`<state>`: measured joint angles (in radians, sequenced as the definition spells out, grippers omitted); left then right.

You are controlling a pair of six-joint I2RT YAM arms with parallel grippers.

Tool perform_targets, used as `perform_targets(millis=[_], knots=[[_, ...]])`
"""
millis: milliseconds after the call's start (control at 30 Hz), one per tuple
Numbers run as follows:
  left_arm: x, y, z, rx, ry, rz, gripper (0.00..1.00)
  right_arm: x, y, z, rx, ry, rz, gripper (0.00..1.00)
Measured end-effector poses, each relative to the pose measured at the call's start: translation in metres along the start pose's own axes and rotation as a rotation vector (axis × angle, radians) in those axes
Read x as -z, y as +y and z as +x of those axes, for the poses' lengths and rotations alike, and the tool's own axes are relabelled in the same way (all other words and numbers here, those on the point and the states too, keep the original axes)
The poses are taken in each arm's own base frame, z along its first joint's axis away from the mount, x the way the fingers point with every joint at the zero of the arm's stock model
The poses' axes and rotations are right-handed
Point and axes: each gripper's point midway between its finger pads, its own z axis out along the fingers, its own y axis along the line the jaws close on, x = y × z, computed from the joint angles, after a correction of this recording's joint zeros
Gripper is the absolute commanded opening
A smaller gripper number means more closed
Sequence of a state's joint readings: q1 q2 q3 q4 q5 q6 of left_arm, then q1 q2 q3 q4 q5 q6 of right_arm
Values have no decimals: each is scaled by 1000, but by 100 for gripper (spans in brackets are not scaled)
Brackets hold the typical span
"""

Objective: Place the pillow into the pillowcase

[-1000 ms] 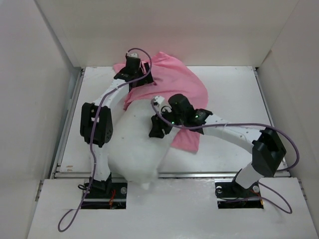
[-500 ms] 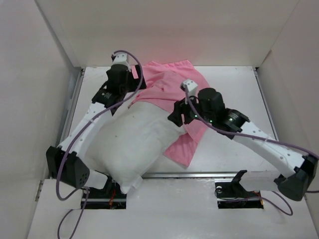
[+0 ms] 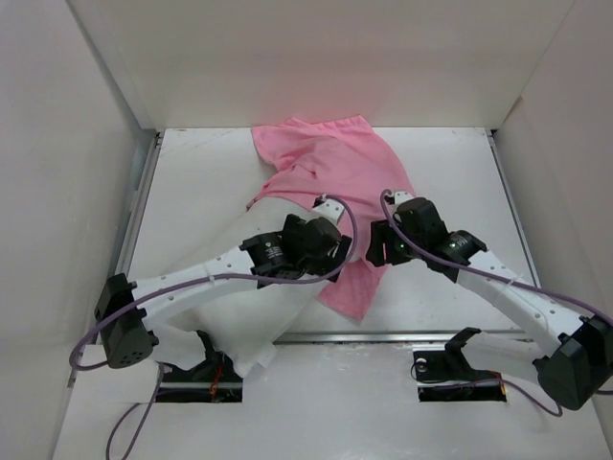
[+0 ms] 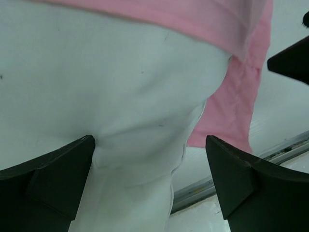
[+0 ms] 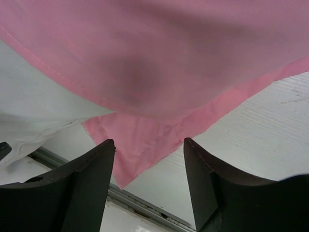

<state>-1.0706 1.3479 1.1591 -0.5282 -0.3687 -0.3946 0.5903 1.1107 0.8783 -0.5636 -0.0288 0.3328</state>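
The white bench (image 3: 192,182) is taken up largely by the pillow (image 4: 120,87), which is laid slantwise from the middle toward the near left corner, its near end overhanging the near edge. Its far end is covered by the pink pillowcase (image 3: 330,163), which is spread toward the far edge. The left hand (image 4: 149,140) is held over the pillow beside the pillowcase hem, fingers wide apart, nothing clamped. The right hand (image 5: 148,142) is held over a pink flap, likewise parted and empty.
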Motion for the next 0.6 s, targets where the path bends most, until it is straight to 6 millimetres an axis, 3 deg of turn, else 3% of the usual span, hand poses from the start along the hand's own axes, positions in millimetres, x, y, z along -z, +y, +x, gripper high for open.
perform_targets(millis=[167, 300, 367, 433, 467, 500, 533, 567, 600], knots=[[-3, 6, 25, -10, 44, -96, 100, -7, 2, 7, -24, 12, -8, 65], [-26, 17, 38, -20, 76, -229, 100, -17, 8, 15, -14, 33, -6, 65], [-39, 21, 45, -42, 95, -291, 93, -22, 11, 22, -10, 47, -8, 65], [-48, 22, 50, -58, 103, -329, 74, -27, 9, 28, -9, 60, 6, 65], [-51, 23, 50, -61, 101, -341, 49, -30, 7, 30, -12, 61, 17, 65], [-53, 24, 51, -56, 100, -349, 34, -33, 5, 29, -13, 59, 32, 65], [-55, 25, 50, -55, 98, -355, 12, -35, 3, 28, -14, 54, 42, 65], [-56, 26, 48, -43, 92, -358, 0, -38, 1, 26, -17, 45, 53, 65], [-58, 28, 46, -29, 85, -359, 0, -41, 1, 24, -19, 37, 59, 65]])
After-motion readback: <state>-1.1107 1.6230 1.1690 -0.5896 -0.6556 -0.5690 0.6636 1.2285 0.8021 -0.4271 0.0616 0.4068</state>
